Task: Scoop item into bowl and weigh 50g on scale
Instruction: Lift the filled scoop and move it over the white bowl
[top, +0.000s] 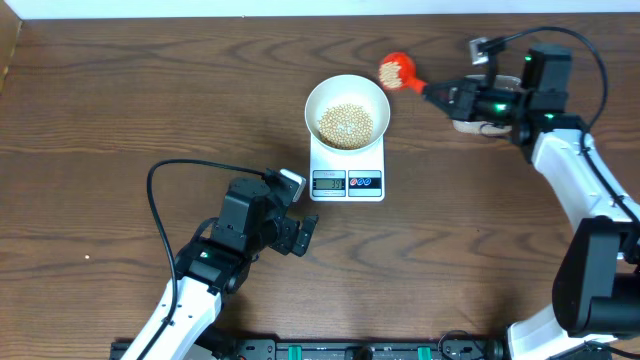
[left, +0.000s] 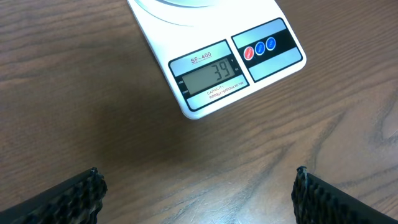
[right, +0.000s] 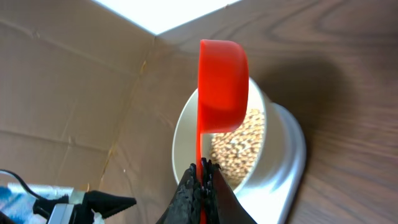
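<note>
Now pinching red plastic scoop (right: 222, 87) in right tool (right: 202, 186), holding small beige beans (top: 391, 70) ahead beside round white bowl (top: 318, 92) for topping up; left tool (left: 198, 186) agape.

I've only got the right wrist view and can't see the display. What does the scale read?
Observer: The display reads 39, seen from the left wrist.
Operator: Is my scoop loaded?
Observer: Yes, overhead shows beans in the scoop.
Operator: Is it over the bowl?
Observer: Overhead, it looks just off the bowl's far right rim, not above it.
</note>
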